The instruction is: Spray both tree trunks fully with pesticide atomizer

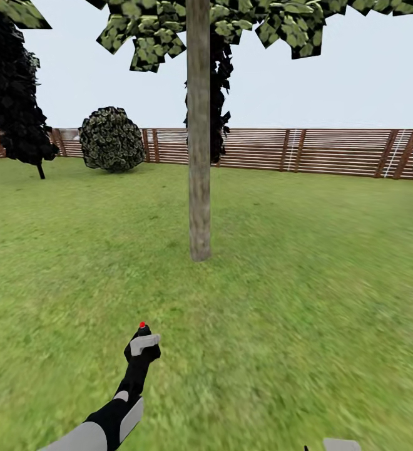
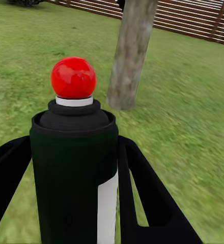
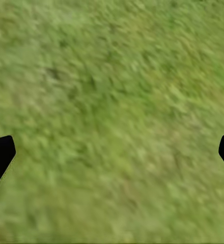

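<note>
left gripper: black two-finger left gripper [image 2: 76,198], pinched onto the small black spray bottle with a white label strip and a red knob on top, aka the pesticide atomizer [image 2: 74,168]. One finger on each side of the body, both touching it.

atomizer position: sits upright right between the jaws, red knob poking out past the fingertips. In the head view it's low and left of centre, held out over the lawn [image 1: 331,300] at the end of the left arm.

why it's held like that: looks to me like the bottle is being carried nozzle-forward at the tree, so it's ready to spray.

target: thick straight grey-brown mottled tree trunk [image 1: 199,156], dead ahead, well apart from the bottle. Leafy green canopy [image 1: 231,25] up top.

right gripper: black right gripper [image 3: 112,152], tips spread wide at the frame edges, nothing between them, just blurry grass below. Seems parked out of the way.

background: brown horizontal-slat wooden fence [image 1: 331,153], round dark shrub [image 1: 111,139], narrow dark cypress-ish tree [image 1: 12,94].

coverage: can't see any spray on the trunk, so I'd guess it's not yet done.
</note>
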